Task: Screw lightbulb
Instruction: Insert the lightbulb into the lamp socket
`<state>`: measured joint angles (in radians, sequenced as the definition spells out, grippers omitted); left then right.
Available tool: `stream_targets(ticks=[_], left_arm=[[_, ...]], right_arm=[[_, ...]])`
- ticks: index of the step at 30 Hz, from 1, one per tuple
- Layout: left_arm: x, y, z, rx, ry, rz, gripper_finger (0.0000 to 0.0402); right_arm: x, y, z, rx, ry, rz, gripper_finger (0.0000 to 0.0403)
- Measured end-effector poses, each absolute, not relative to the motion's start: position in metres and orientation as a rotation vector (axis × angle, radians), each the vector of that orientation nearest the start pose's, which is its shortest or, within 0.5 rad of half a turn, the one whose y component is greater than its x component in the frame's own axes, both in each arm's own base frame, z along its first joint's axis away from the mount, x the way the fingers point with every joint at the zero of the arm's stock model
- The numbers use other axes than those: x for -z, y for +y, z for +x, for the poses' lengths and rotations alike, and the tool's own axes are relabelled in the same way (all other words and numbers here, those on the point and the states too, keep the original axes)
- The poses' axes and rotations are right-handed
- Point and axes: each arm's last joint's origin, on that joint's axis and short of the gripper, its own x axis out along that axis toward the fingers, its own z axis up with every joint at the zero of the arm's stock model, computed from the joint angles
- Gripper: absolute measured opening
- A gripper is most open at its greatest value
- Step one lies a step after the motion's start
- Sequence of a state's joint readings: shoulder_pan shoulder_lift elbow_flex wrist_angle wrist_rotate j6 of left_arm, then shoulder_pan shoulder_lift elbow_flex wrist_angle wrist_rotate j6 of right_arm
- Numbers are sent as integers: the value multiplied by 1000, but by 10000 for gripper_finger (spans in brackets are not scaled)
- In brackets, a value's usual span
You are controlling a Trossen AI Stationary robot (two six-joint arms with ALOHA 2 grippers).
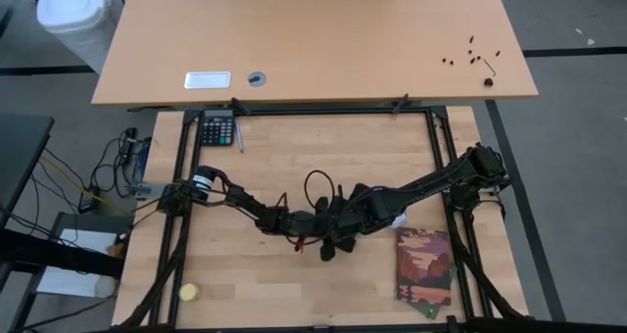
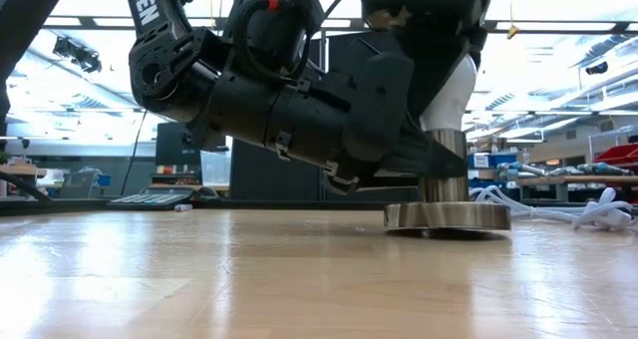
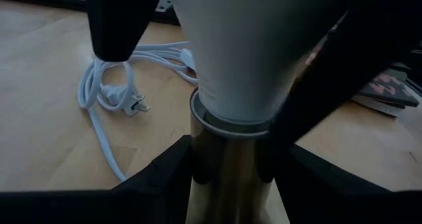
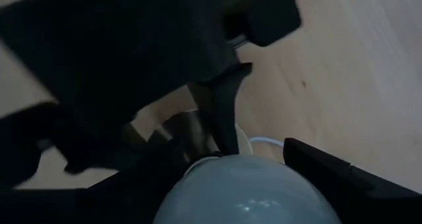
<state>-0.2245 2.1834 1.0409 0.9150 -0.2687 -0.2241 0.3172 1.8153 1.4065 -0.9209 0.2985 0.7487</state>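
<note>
A: Where's the lightbulb?

B: Upright in the socket, whose disc base sits on the worktop mid-table. The right hand comes from above, its fingers closed around the white globe. The left hand is low, its fingers clamped on the socket's metal stem.

A: So the screwing step?

B: I'd judge so (how deep the threads sit is hidden). Next: the right hand twists the lightbulb while the left steadies the socket, gently, keeping it straight.
</note>
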Motion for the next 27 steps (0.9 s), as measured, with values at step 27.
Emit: stream_targets(ticks=[27], left_arm=[[-104,-86,414,-80,202,-163,188]], right_arm=[[-240,102,335,398,1149,278,341]])
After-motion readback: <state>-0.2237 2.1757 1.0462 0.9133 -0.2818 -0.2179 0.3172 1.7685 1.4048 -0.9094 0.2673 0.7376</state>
